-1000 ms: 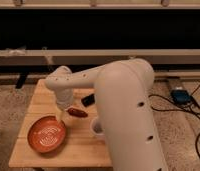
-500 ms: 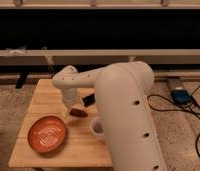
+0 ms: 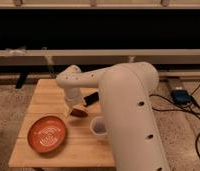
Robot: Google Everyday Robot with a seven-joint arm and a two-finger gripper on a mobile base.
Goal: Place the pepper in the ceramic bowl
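So the gripper (image 3: 75, 106) is hanging just left of the middle of the frame, pointing down at the wooden table (image 3: 48, 95) from the end of the big white arm (image 3: 128, 110) that fills the right-centre of the shot. Jaws are spread wide, not clamped on anything as far as I can see. The pepper (image 3: 79, 113) is right under the fingertips, a small dark red thing lying on the tabletop. Honestly can't tell if the fingers are actually touching it or just sitting right over it.

Just to the upper right of the gripper there's a black rectangular object (image 3: 91, 98) lying on the table, partly tucked behind the arm. Below and to the right of the pepper is a small white cup (image 3: 98, 125), close against the arm's body.

The ceramic bowl (image 3: 35, 131) is in the lower left of the frame on the same table, orange-red with pale swirls inside, nothing in it, and clearly apart from the pepper.
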